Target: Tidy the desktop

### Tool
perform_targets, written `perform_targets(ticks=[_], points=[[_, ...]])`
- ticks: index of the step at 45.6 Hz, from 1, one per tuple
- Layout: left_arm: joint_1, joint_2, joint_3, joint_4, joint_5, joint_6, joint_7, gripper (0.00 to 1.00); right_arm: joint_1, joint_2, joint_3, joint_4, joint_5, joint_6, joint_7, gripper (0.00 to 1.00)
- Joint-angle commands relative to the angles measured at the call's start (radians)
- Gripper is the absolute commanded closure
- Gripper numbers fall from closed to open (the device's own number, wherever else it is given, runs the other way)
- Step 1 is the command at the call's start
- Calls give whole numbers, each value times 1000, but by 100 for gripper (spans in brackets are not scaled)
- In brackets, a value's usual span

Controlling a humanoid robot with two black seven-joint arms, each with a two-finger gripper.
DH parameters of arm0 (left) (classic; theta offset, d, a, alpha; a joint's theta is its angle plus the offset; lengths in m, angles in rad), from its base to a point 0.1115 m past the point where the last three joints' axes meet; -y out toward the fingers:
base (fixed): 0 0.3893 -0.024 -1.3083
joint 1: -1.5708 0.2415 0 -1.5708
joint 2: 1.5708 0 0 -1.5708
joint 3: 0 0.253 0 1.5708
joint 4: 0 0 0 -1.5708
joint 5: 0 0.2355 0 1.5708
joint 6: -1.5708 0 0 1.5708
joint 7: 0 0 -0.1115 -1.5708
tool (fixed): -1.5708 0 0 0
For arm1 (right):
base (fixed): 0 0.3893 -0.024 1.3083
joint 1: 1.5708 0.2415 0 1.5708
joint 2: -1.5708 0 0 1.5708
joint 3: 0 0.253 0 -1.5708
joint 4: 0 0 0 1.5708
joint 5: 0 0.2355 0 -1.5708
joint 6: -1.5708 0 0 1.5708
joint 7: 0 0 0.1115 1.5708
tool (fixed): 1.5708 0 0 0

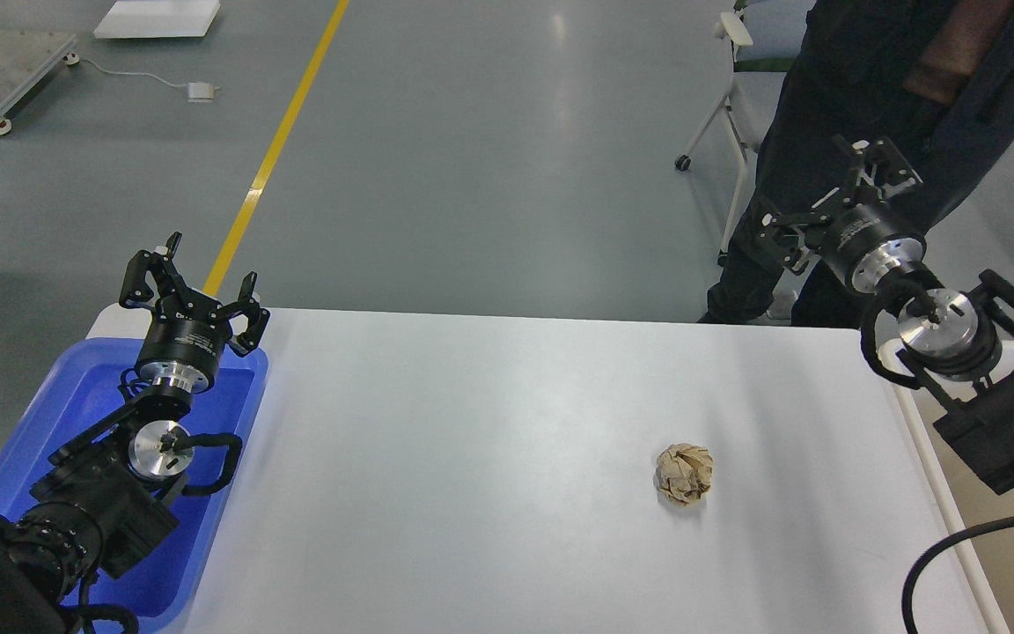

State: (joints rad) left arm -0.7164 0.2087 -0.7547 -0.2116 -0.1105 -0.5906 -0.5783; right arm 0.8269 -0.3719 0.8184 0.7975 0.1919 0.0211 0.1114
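Note:
The desktop (489, 458) is a large white tabletop with rounded corners. A crumpled ball of brown paper (684, 473) lies on its right half. My left gripper (190, 286) is open and empty, held above the far end of the blue tray (40, 423) at the table's left edge. My right gripper (833, 195) is open and empty, raised above the table's far right corner, well beyond and to the right of the paper ball.
A cream-coloured bin (921, 440) stands against the table's right edge, partly hidden by my right arm. A person in dark clothes (850, 158) stands just beyond the far right corner, with a white chair (736, 97) behind. A yellow floor line (282, 132) runs away at the left.

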Motion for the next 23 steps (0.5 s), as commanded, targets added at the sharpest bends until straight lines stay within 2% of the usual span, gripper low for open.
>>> perform_targets(ticks=[1, 10, 23], points=[[0, 0, 0, 0, 0, 0, 0, 0, -14, 125, 10, 8, 14, 10, 4, 0], [0, 0, 0, 0, 0, 0, 0, 0, -74, 159, 8, 5, 14, 62, 5, 0], [0, 0, 0, 0, 0, 0, 0, 0, -127, 163, 8, -4, 12, 66, 10, 0]])
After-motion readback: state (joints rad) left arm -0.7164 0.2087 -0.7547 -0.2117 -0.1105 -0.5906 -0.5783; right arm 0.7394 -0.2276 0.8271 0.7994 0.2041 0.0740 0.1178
